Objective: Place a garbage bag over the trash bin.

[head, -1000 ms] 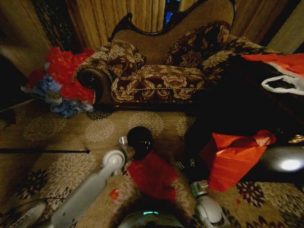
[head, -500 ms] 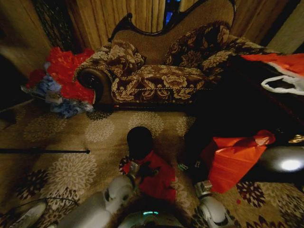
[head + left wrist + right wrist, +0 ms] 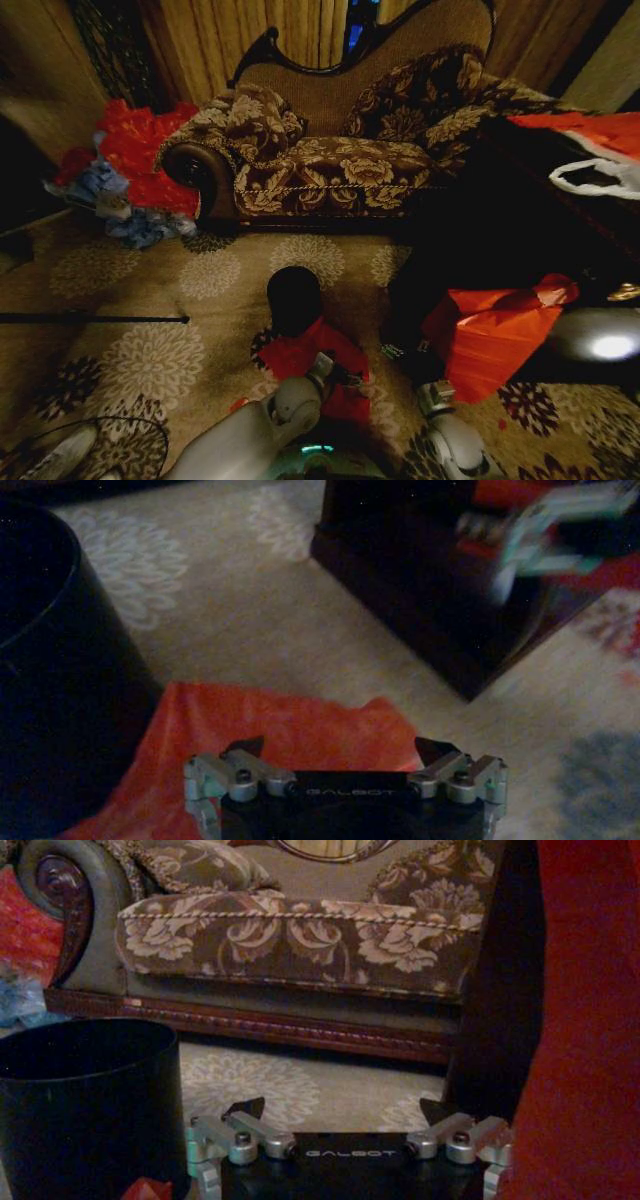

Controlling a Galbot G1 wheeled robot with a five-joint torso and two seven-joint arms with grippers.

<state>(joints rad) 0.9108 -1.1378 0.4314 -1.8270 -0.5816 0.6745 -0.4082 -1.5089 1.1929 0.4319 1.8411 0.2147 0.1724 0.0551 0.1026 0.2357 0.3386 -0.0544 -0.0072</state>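
Evidently little is done: the garbage bag (image 3: pixel 318 368) is lying flat on the carpet (image 3: pixel 180 340) against the trash bin (image 3: pixel 294 297) (mouth uncovered). The left gripper (image 3: pixel 340 744) is hovering spread above it, grasping nothing; the right gripper (image 3: pixel 340 1106) is waiting nearby, likewise spread.

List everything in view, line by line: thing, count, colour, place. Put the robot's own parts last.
trash bin: one, black, upright on the carpet before the sofa.
garbage bag: one, red, flat on the carpet against the bin's near side.
sofa: one, brown floral, behind the bin.
heap of bags: red and blue, left of the sofa.
orange-red bundle: one, right of the bin.
left gripper: open, over the garbage bag.
right gripper: open, low beside the bin, facing the sofa.
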